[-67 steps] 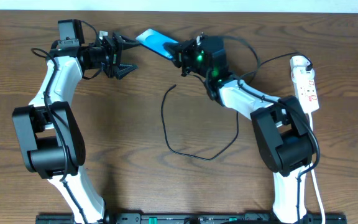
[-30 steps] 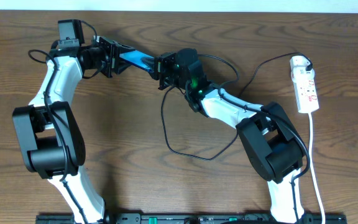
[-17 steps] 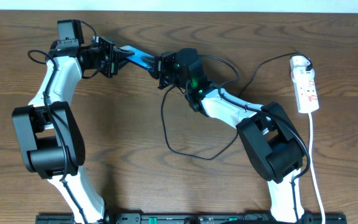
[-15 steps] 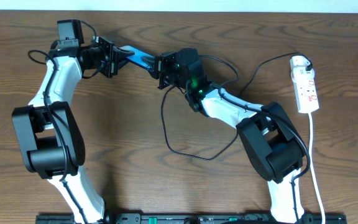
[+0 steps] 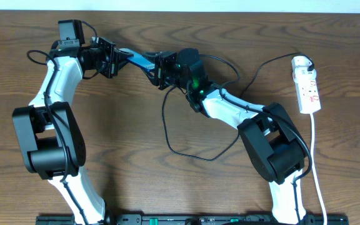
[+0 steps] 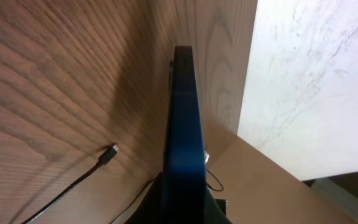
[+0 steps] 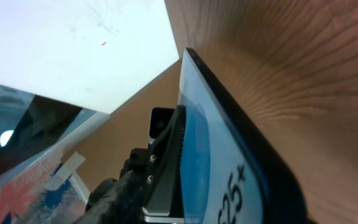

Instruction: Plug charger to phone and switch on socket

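The phone (image 5: pixel 140 60), blue screen up, hangs above the table between both grippers. My left gripper (image 5: pixel 116 57) is shut on its left end; in the left wrist view the phone (image 6: pixel 183 118) runs edge-on out of the jaws. My right gripper (image 5: pixel 159 67) stands open around the right end, and the phone's screen (image 7: pixel 199 149) shows at a slant in its wrist view. The charger's black cable (image 5: pixel 166 125) loops on the table, its plug tip (image 6: pixel 112 149) lying loose. The socket (image 5: pixel 309 92) lies at the far right, away from both grippers.
A white adapter (image 5: pixel 301 62) sits at the socket's top end, and a white cord (image 5: pixel 315 165) runs down toward the front edge. The right arm (image 5: pixel 230 109) reaches over part of the cable loop. A pale wall (image 6: pixel 316 81) borders the table's far side.
My left gripper has closed on the phone's left end. The right gripper's jaws have loosened from the other end. The right arm has brought the phone left to the left gripper, which stays in about the same place.
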`<act>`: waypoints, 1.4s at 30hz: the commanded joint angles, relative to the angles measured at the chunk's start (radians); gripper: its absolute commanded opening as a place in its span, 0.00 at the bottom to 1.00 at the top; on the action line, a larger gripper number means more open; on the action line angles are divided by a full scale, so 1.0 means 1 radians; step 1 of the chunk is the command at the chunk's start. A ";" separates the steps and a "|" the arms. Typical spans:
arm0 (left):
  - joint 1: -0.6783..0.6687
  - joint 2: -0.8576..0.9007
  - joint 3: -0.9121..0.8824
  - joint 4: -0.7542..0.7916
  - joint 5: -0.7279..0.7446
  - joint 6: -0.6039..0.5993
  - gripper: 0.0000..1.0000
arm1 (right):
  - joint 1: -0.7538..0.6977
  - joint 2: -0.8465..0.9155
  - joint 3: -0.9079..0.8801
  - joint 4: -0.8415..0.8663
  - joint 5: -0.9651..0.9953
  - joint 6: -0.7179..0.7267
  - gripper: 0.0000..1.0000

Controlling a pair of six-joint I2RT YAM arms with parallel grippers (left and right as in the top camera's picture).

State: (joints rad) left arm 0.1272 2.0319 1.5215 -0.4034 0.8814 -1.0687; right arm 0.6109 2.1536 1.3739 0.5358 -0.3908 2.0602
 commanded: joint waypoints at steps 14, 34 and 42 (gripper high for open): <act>0.078 -0.007 0.003 0.178 0.286 0.227 0.07 | -0.170 -0.006 0.021 0.008 -0.187 -0.603 0.73; 0.251 -0.007 0.003 0.304 0.578 0.219 0.07 | -0.195 -0.006 0.019 -0.701 -0.263 -1.302 0.75; 0.253 -0.007 0.003 0.304 0.577 0.219 0.07 | -0.101 0.005 0.018 -0.736 -0.169 -1.235 0.60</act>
State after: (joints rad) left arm 0.3820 2.0327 1.5169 -0.1040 1.4120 -0.8631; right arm 0.4770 2.1525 1.3899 -0.2039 -0.6243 0.7956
